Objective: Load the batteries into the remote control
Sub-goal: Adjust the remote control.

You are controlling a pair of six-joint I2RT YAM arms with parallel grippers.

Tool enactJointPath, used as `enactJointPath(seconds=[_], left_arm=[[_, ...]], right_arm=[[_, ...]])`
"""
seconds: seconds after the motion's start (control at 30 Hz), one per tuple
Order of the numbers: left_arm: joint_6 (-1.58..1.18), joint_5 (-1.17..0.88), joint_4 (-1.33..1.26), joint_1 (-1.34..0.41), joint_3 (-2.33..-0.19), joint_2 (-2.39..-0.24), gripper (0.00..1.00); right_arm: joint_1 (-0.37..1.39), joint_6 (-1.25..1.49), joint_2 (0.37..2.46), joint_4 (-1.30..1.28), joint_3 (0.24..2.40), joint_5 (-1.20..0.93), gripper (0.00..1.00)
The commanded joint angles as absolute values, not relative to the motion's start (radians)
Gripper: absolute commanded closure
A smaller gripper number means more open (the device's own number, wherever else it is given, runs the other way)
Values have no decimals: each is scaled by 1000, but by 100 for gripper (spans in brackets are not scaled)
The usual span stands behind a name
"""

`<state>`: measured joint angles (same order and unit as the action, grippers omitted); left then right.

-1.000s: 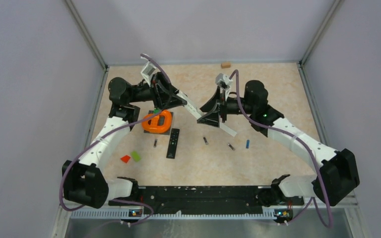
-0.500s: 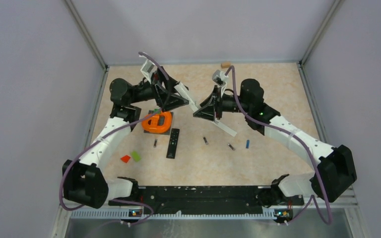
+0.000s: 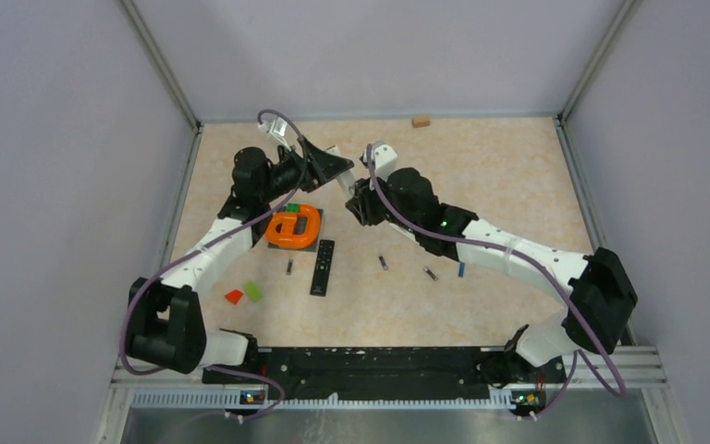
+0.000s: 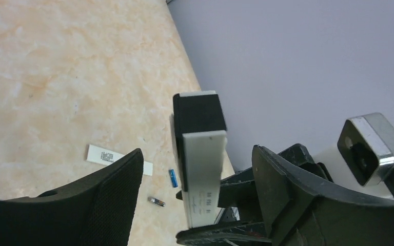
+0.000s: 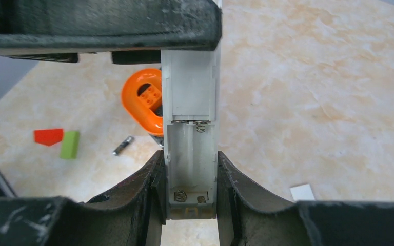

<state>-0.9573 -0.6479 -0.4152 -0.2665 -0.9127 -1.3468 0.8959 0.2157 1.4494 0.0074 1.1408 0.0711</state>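
My right gripper (image 5: 190, 154) is shut on the sides of a white remote (image 5: 190, 92), held above the table. Its battery bay (image 5: 191, 154) is open and empty, with springs showing. My left gripper (image 4: 197, 154) is open, and its fingers (image 4: 110, 197) stand wide on either side of the remote's (image 4: 202, 169) far end without touching it. In the top view the two grippers (image 3: 333, 166) (image 3: 359, 196) meet at the back centre-left. Three dark batteries (image 3: 289, 267) (image 3: 383, 263) (image 3: 431, 274) and a blue battery (image 3: 461, 269) lie on the table.
A black remote (image 3: 323, 267) lies near an orange ring-shaped holder (image 3: 293, 225) with a green brick in it. Red (image 3: 234, 296) and green (image 3: 253, 290) blocks lie at front left. A white cover plate (image 4: 118, 156) lies flat on the table. A wooden block (image 3: 420, 121) sits by the back wall.
The left gripper has moved back, and the right gripper has moved toward the back left with the white remote. The right arm has stretched left and its wrist has turned over. The batteries have not moved.
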Motion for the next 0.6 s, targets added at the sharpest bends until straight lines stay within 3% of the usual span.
enactJointPath(seconds=[0.0,0.1,0.27,0.47,0.57], left_arm=[[-972,-582,-362,-270,-917,-1346,21],[-974,-592,-364,-270,-917,-1360,28],[-983,-662,-421,-270,-918,-1405,50],[-983,-717,-475,-269,-917,-1428,50],[-974,-719,-473,-270,-919,-1427,56]], right_arm=[[923,207,1474,15,1207,266,100],[923,211,1485,14,1210,259,100],[923,210,1485,15,1216,202,100],[923,225,1495,3,1244,145,100],[922,232,1503,3,1249,140,100]])
